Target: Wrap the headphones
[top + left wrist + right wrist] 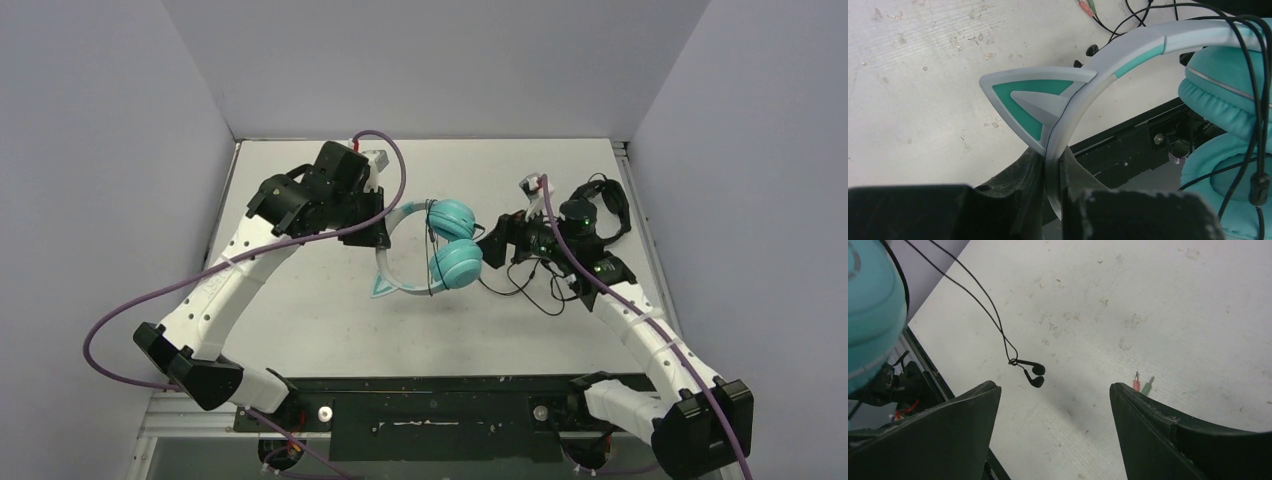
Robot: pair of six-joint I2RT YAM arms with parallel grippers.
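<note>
While the left gripper [1053, 170] clamps its jaws tight on the pale headband [1128, 55], the headphones [440, 250] sit over the middle of the table [330, 320]. They hang well above its surface. The grip falls on the headband right below one cat-ear point [1028, 100], which is grey with a teal inset. From the headphones' left side, this arm reaches in across the band's curve.

The two round teal ear cups [455, 245] lie close together on the headphones' right side, and the thin black cable [1255, 100] runs across them in a few strands. Another cable lies loose to the right of the headphones, looping on the tabletop.

The right gripper [1054, 386] hovers just to the right of the ear cups with its jaws spread wide and nothing between them. Seen past its fingers [948, 430], two small black earbuds [1035, 374] hang on thin leads, and a pink and a green plug [1143, 385] lie on the tabletop to the right of the headphones.
</note>
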